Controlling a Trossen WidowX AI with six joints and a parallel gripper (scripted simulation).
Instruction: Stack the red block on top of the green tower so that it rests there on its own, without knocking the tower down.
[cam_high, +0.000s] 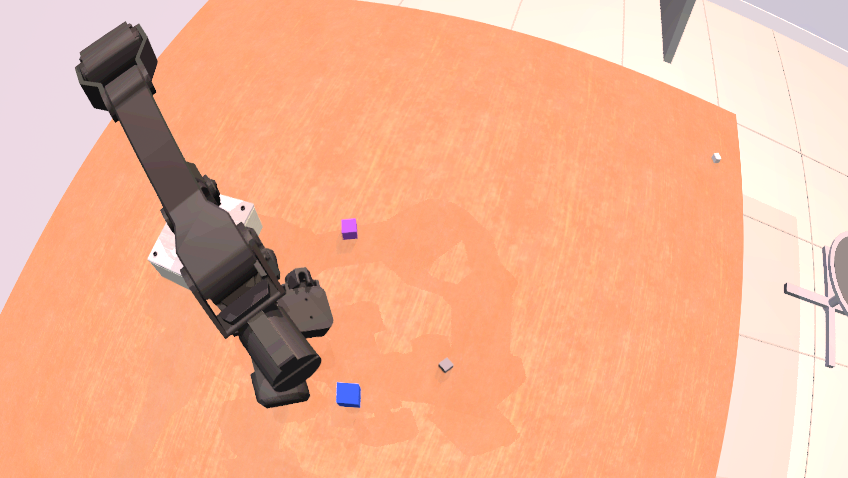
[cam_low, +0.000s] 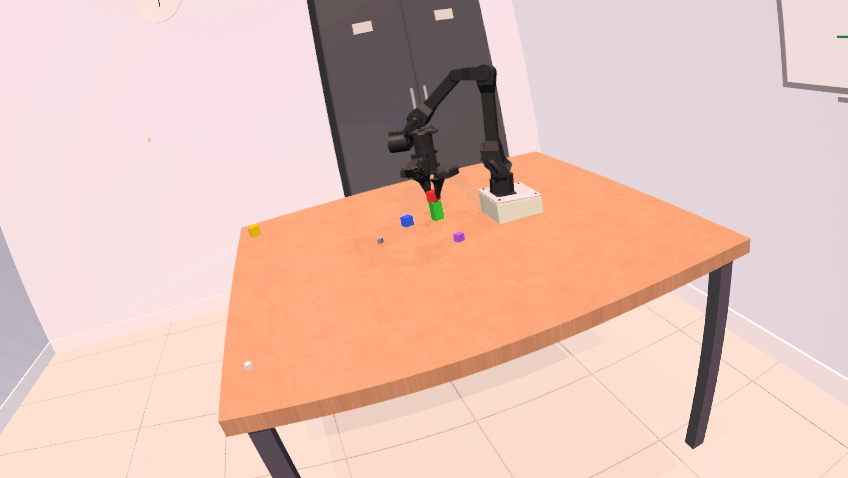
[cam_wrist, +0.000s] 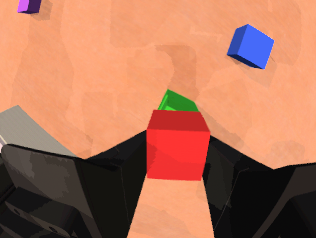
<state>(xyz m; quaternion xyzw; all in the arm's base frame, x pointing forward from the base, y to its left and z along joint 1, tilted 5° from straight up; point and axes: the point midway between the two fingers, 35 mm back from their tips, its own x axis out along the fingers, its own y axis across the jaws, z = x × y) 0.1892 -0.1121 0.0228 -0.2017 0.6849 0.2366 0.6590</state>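
The red block (cam_low: 432, 195) (cam_wrist: 178, 155) is between the two fingertips of my gripper (cam_low: 434, 194) (cam_wrist: 175, 138), which is shut on it. The green tower (cam_low: 437, 210) (cam_wrist: 181, 102) stands upright on the table directly below the red block. In the exterior view the block's underside meets the tower's top or is very close to it; I cannot tell whether they touch. In the wrist view the red block covers most of the tower. In the top view the arm hides both.
A blue block (cam_high: 348, 394) (cam_low: 406, 220) (cam_wrist: 251, 46) stands near the tower. A purple block (cam_high: 349, 229) (cam_low: 459, 236) (cam_wrist: 29, 5) and a small grey block (cam_high: 445, 365) (cam_low: 380, 240) lie farther off. A yellow block (cam_low: 254, 230) and a white block (cam_high: 716, 157) (cam_low: 248, 365) are near table edges.
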